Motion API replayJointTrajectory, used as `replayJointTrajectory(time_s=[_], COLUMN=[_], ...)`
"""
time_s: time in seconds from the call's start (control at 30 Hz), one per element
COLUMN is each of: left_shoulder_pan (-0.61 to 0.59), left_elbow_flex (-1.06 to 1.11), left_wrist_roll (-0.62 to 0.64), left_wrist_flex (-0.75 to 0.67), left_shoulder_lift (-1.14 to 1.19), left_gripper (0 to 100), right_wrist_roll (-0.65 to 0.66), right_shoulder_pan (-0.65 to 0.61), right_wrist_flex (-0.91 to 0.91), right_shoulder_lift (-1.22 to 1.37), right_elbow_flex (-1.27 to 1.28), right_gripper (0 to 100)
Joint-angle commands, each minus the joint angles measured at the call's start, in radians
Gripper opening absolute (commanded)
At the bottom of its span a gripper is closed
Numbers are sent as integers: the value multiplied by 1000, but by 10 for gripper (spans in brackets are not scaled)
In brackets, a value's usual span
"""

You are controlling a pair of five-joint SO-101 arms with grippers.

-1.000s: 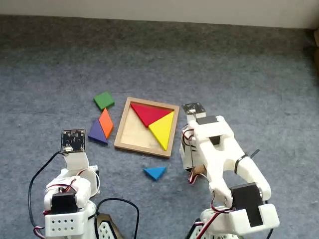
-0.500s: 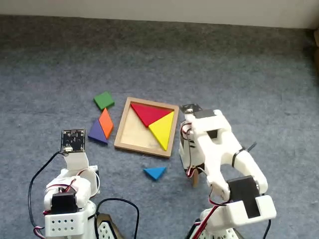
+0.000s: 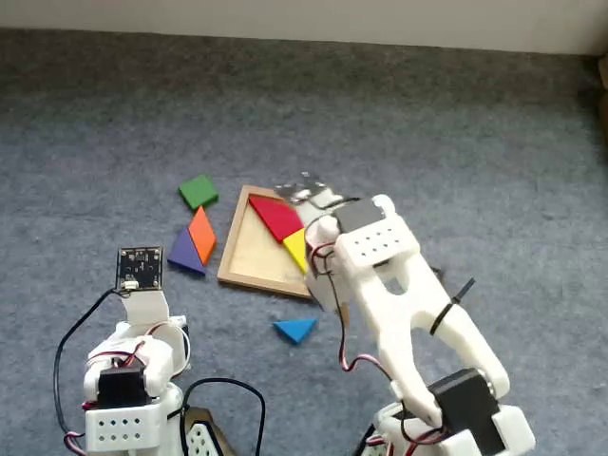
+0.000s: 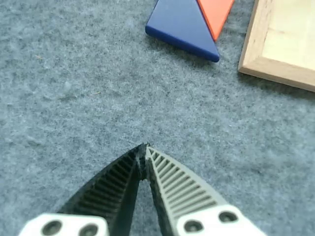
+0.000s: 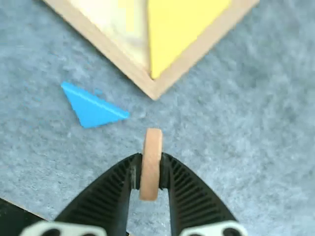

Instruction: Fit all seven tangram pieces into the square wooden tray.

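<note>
The right arm has swung over the tray. The right end effector pinches a tan piece on edge. The left end effector is closed, holding nothing.

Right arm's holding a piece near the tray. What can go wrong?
1. The right gripper pinches the tan piece on edge; released so, it may land tilted on the tray rim or the yellow triangle rather than flat.
2. The light blue triangle lies loose nearby; a low pass might knock it.
</note>
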Motion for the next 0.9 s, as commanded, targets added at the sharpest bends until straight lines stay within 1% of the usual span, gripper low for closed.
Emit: replayJointTrajectory(time_s=[0.0,0.13,0.2,0.33,0.53,0.73,0.83,0.87], left_shoulder_pan=[-8,-8,-8,-8,-8,-8,-8,-8], left_elbow_flex=[21,21,21,21,21,21,21,21], left_wrist_roll=[-6,-6,-6,-6,-6,-6,-6,-6], left_wrist_flex=[5,5,5,5,5,5,5,5], left_shoulder_lift=[-13,-13,-13,-13,-13,-13,-13,-13], left_gripper=[7,7,7,7,7,7,7,7], right_wrist_roll=[80,149,155,161,278,356,361,359], right_shoulder_pan=[-41,-41,-42,-70,-130,-134,-134,-134], right_wrist_flex=[-79,-151,-165,-162,-159,-159,-159,-159], right_shoulder_lift=[-28,77,136,246,360,450,489,499], right_elbow_flex=[-94,-154,-193,-289,-380,-441,-473,-484], right_gripper=[5,5,5,5,5,5,12,28])
